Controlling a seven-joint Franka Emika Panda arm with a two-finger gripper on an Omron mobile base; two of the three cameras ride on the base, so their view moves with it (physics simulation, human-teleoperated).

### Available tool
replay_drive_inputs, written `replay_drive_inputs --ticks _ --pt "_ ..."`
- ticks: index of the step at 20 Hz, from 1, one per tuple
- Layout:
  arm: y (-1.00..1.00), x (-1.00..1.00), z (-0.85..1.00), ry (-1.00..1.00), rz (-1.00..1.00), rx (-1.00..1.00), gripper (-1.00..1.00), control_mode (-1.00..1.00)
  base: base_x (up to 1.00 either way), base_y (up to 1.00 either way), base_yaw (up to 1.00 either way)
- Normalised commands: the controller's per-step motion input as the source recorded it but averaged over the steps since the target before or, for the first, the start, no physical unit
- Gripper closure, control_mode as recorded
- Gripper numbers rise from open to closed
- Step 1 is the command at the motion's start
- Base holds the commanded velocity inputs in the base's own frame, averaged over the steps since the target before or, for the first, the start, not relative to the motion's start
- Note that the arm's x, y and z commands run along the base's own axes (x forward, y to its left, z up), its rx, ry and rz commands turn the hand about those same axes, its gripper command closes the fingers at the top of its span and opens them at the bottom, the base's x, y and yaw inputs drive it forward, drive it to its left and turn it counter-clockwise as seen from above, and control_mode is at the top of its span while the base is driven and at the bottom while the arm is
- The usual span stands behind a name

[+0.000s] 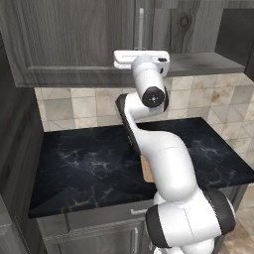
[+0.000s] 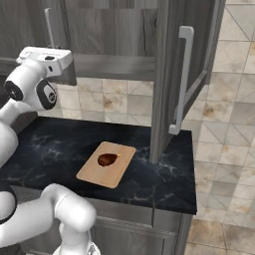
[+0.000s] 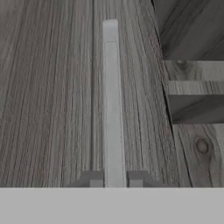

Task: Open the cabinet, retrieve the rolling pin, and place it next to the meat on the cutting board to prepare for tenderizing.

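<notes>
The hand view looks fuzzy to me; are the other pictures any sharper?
Hand view: the silver bar handle and wood grain are soft, washed pale. Right base view: crisper, the meat glossy on the cutting board. Left base view: slightly blurred.

Cabinet dark grey wood-grain; handle silver; counter black marbled; board light tan; meat reddish-brown.

Meat on cutting board; cabinet half-open.
</notes>
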Motion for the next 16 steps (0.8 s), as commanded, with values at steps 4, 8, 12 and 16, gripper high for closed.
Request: replay_drive_inputs --ticks 4,8,12,16 --pt "0.46 -0.76 -0.08 0.0 0.0 0.0 1.0 -1.0 0.0 0.0 0.0" --pt "0.58 -0.76 -0.16 0.0 0.0 0.02 1.0 -1.0 0.0 0.0 0.0" --pt "0.7 -0.74 -0.27 0.0 0.0 0.02 1.0 -1.0 0.0 0.0 0.0" --pt "0.69 -0.73 -0.31 0.0 0.0 0.04 1.0 -1.0 0.0 0.0 0.0"
